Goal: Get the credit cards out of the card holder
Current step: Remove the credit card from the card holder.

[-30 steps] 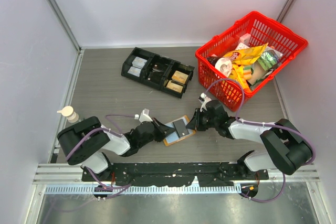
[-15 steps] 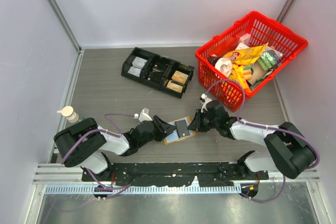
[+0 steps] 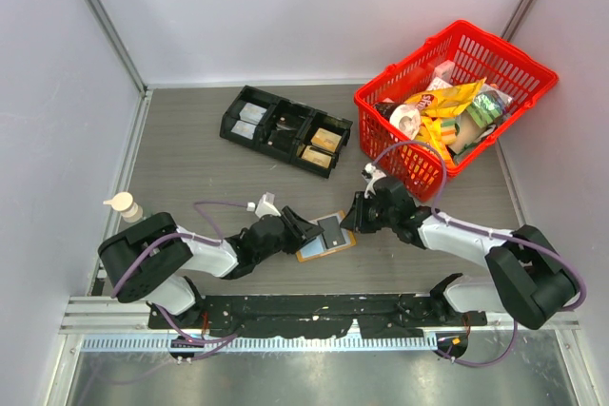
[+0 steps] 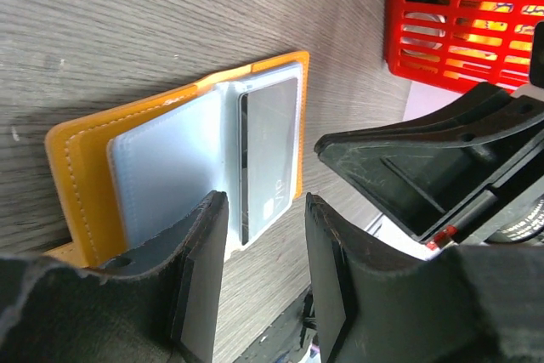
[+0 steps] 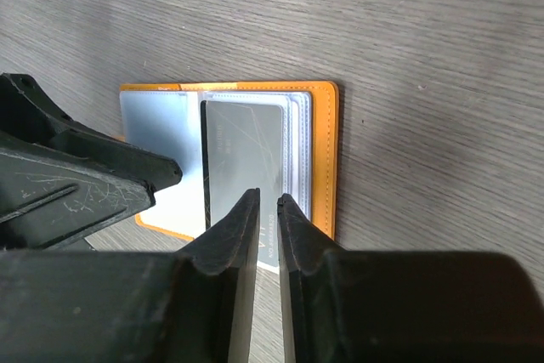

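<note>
The tan-orange card holder (image 3: 306,256) lies open on the table between my two grippers. It also shows in the left wrist view (image 4: 76,167) and the right wrist view (image 5: 325,150). A grey credit card (image 3: 330,231) (image 4: 272,150) (image 5: 242,142) lies on its right pale blue-grey panel, within the holder's edges. My right gripper (image 3: 350,221) (image 5: 266,201) is nearly shut, its tips by the card's right edge. My left gripper (image 3: 303,231) (image 4: 263,210) is open, with one finger over the holder's left panel.
A red basket (image 3: 457,102) full of snack packets stands at the back right, close behind the right arm. A black compartment tray (image 3: 285,130) sits at the back middle. A small bottle (image 3: 124,204) stands by the left wall.
My left gripper has opened over the card holder. My right gripper has shifted slightly beside the card. The card holder has stayed in place.
</note>
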Robot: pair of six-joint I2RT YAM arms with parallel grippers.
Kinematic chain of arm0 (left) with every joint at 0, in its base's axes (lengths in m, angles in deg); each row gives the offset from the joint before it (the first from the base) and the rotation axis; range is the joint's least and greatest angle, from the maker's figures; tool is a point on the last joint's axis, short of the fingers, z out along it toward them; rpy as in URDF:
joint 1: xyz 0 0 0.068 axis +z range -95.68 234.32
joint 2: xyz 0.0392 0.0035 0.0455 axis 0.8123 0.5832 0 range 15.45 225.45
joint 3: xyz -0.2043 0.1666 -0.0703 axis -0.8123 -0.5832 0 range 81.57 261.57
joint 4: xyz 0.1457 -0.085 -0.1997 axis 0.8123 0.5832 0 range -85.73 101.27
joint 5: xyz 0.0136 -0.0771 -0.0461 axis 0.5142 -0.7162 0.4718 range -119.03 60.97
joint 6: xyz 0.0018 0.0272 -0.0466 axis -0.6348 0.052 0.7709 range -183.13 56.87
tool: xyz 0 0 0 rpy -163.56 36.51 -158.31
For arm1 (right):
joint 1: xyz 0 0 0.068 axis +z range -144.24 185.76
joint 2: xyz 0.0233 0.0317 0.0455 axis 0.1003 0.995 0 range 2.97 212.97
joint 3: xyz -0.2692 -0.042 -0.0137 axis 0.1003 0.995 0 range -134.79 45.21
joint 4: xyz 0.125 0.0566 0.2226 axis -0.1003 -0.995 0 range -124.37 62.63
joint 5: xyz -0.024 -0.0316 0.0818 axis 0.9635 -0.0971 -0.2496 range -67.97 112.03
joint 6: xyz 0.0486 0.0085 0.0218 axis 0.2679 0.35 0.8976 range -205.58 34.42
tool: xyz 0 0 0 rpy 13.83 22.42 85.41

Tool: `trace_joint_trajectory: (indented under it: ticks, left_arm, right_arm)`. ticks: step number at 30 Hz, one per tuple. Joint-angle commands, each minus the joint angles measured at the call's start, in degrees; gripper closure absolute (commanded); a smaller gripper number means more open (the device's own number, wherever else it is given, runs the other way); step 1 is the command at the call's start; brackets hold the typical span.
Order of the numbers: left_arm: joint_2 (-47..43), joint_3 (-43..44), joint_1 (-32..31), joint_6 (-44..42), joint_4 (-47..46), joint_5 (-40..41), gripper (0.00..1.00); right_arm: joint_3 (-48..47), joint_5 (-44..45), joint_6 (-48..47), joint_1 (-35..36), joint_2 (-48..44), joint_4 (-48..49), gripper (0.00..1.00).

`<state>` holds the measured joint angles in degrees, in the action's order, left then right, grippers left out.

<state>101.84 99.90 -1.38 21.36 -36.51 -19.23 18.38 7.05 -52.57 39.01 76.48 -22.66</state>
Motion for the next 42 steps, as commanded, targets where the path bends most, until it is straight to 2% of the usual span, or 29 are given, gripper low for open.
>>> trace_joint_trajectory:
  ticks: [1,9,17,22,28,42]
  left_arm:
    - [-1.0,1.5,0.1,-2.0,1.7,0.0,0.55]
    - [-0.1,2.9,0.1,-2.6,1.9,-1.3,0.55]
    - [1.2,3.4,0.1,-2.0,1.1,-1.8,0.55]
    - [0.1,3.6,0.0,-1.0,4.9,-0.8,0.54]
    - [-3.6,5.2,0.1,-3.2,14.9,1.3,0.48]
    - [2.8,8.4,0.1,-6.0,10.5,-1.9,0.44]
  right_arm:
    - [-2.0,0.8,-1.7,0.0,1.5,1.5,0.80]
    - [1.2,-3.4,-0.1,0.0,5.9,5.0,0.85]
    - [3.0,-2.9,0.9,-0.1,7.0,5.5,0.87]
    - [2.7,-2.9,0.8,0.0,6.7,5.3,0.88]
    - [2.8,-2.8,0.8,-0.1,6.6,5.3,0.88]
    - [3.1,-2.9,1.2,0.1,5.9,5.6,0.88]
